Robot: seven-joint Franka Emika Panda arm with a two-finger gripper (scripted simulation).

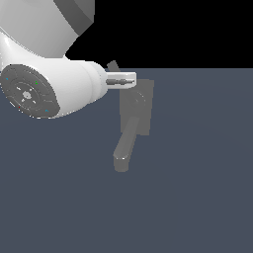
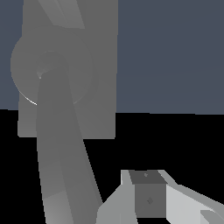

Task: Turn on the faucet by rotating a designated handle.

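The arm's bulky white wrist hides most of the claw (image 1: 129,79), so whether it is open or closed cannot be told, beside the dull grey faucet (image 1: 136,106) (flat back plate, thick rounded spout), its handle (image 1: 113,65) barely visible behind.

Faucet (image 1: 134,106) showing dull flat grey, no pattern; handle (image 2: 59,144) reading same grey. Arm (image 1: 54,84) appearing glossy white with tiny coloured dots. Pincer (image 2: 151,199) looking grey-white. Surface (image 1: 197,188) showing plain slate blue; background black.
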